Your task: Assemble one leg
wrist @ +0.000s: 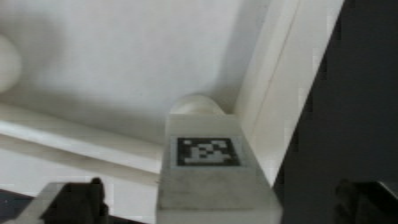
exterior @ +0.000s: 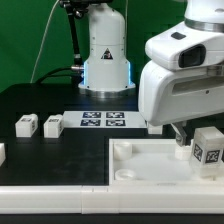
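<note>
A small white leg (exterior: 208,150) with a marker tag stands upright on the near corner of the large white panel (exterior: 130,165) at the exterior view's right. My gripper (exterior: 190,138) hangs right over it. In the wrist view the leg (wrist: 210,150) sits between my two dark fingertips (wrist: 75,200), with a gap on each side. My gripper (wrist: 217,208) is open around the leg and does not touch it. The panel's raised rim (wrist: 267,70) runs beside the leg.
Two loose legs (exterior: 27,125) (exterior: 53,125) lie on the black table at the exterior view's left, and another (exterior: 2,152) at the far left edge. The marker board (exterior: 103,120) lies behind the panel. The robot base (exterior: 105,55) stands at the back.
</note>
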Controlling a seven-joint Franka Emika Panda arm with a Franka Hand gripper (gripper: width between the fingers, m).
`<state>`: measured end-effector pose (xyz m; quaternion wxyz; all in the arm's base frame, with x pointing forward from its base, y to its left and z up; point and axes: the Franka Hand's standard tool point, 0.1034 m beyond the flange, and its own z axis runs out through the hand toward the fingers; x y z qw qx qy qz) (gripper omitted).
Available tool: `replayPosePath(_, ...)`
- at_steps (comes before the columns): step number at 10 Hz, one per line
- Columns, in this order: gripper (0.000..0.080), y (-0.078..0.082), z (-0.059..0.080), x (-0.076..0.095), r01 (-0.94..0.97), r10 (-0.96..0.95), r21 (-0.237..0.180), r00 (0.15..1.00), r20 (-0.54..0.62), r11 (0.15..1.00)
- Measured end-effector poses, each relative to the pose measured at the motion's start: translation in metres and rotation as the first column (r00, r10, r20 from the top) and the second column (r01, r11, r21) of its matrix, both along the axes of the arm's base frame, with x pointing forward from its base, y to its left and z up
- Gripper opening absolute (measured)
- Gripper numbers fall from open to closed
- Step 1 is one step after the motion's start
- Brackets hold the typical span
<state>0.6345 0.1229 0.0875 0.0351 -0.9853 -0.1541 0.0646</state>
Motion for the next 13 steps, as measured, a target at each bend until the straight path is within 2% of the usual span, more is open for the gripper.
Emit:
replayPosePath(1, 0.0549, -0.0001, -0.0004, -0.0002, 0.0, 0.0, 0.0, 1.0, -0.001, 1.0)
replayPosePath(2, 0.0549, -0.0001, -0.0005, -0.0002, 0.0, 0.0, 0.0, 1.0, -0.001, 1.0)
replayPosePath(3, 0.0365, -0.0002, -0.0006, -0.0002, 0.0, 0.0, 0.0, 1.0, -0.001, 1.0)
replayPosePath(4, 0.0294, -0.0009, -0.0006, -0.0001, 0.001, -0.001, -0.001, 1.0, -0.001, 1.0)
replayPosePath(8, 0.0294, -0.0012, -0.0007, 0.0001, 0.052, -0.052, -0.006, 0.999, -0.002, 0.999)
replayPosePath(9, 0.0294, -0.0009, -0.0009, 0.0005, 0.213, -0.213, -0.018, 0.977, 0.002, 0.977)
replayPosePath(12, 0.0294, 0.0008, -0.0013, -0.0002, 0.551, -0.551, -0.054, 0.835, 0.022, 0.833)
replayPosePath(13, 0.0294, 0.0016, -0.0015, 0.0, 0.669, -0.669, -0.067, 0.743, 0.024, 0.741)
